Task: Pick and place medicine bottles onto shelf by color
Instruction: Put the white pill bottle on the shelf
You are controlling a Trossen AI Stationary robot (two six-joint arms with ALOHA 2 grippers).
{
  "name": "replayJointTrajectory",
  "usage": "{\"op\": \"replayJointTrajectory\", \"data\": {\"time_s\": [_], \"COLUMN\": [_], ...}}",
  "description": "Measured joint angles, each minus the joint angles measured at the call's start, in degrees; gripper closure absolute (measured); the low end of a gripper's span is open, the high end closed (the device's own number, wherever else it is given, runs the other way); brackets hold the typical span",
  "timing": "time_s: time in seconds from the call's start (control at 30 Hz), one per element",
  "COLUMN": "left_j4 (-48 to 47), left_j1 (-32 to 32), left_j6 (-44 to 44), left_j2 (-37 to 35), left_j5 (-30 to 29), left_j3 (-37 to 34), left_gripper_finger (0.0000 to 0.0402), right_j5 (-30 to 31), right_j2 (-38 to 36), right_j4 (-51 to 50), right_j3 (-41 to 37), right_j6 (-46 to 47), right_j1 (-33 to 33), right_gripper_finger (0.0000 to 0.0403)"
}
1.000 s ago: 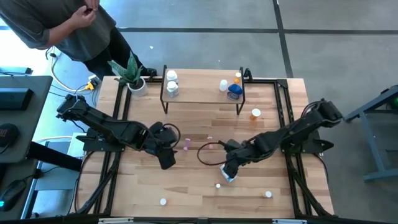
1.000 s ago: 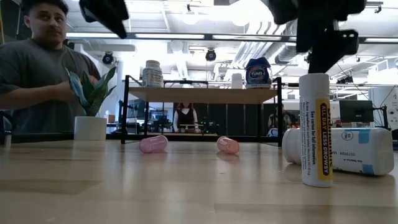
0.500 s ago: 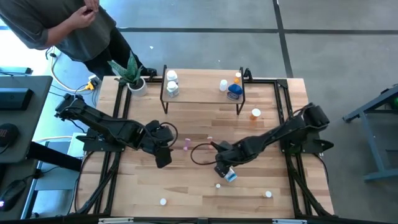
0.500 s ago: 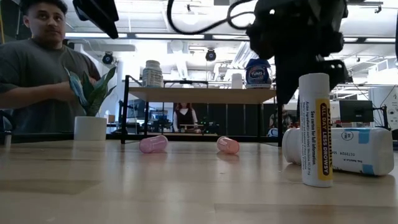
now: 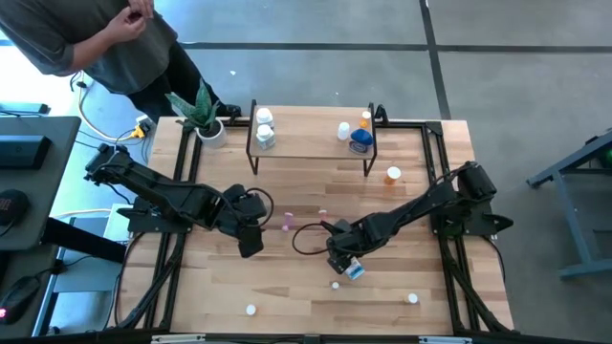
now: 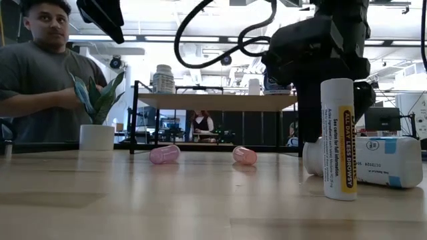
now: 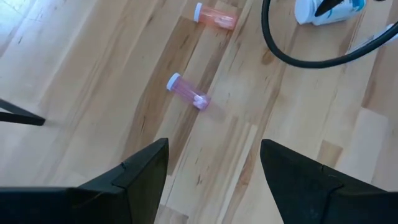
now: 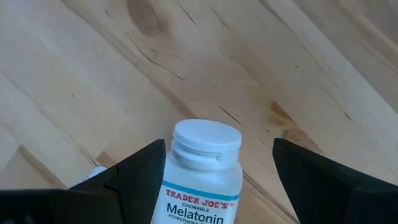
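A white bottle with a blue label [image 5: 355, 271] lies on its side on the table, cap [image 8: 206, 138] pointing away from my right wrist. My right gripper [image 8: 219, 144] is open, pointing down over it, with one finger on each side of the cap end [image 6: 310, 157]. My left gripper [image 5: 251, 244] hangs open above bare wood left of centre. Two pink bottles [image 7: 186, 92] [image 7: 216, 15] lie on their sides between the arms. The shelf [image 5: 311, 145] at the far edge carries white bottles [image 5: 264, 128], another white one [image 5: 342, 130], a white-capped orange one [image 5: 365, 118] and a blue one [image 5: 360, 139].
A white-capped orange bottle [image 5: 393, 174] stands right of the shelf. Small white bottles [image 5: 336, 284] [image 5: 251, 310] [image 5: 413, 298] stand near the front edge, one tall with a yellow label [image 6: 338, 139]. A potted plant [image 5: 203, 119] sits at the far left; a person [image 6: 40, 80] stands behind it.
My right gripper has come down and shifted a little toward the table's left, ending low over the white blue-labelled bottle with its fingers still open. The bottle has stayed where it lay.
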Motion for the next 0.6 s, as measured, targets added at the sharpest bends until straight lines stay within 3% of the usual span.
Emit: {"op": "replayJointTrajectory", "data": {"time_s": [0.43,0.6], "left_j4": [-0.76,-1.22], "left_j1": [0.20,0.20], "left_j6": [1.15,1.17], "left_j2": [0.03,0.02], "left_j5": [-0.08,-0.15], "left_j3": [0.00,0.00], "left_gripper_finger": [0.0159,0.0159], "right_j5": [-2.89,-3.90], "right_j2": [2.71,2.83], "right_j4": [1.93,1.69], "right_j3": [-0.02,-0.04], "right_j6": [0.30,1.38], "right_j1": [-1.32,-1.34], "right_gripper_finger": [0.0117,0.0142]}}
